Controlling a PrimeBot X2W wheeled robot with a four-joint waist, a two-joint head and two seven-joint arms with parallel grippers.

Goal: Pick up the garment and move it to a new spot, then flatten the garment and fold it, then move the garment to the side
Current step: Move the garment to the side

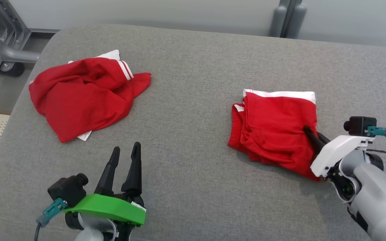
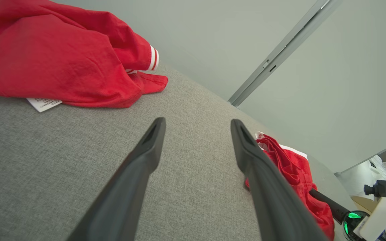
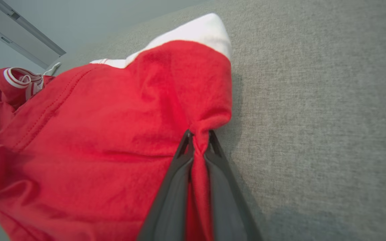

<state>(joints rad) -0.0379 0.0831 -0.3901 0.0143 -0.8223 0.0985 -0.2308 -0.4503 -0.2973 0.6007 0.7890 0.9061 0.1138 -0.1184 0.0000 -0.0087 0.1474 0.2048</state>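
Head view: the folded red garment (image 1: 273, 127) lies at centre right of the grey cushion (image 1: 193, 60), with the right hand (image 1: 308, 132) clamped on its lower right edge. A crumpled red garment (image 1: 82, 93) sits at upper left.

Left wrist view: the left hand (image 2: 198, 122) hangs open over bare cushion.

Right wrist view: the grip takes just a thin ridge of cloth, probably only the top layer. Dragging it sideways could peel the fold open or pull the pinch free
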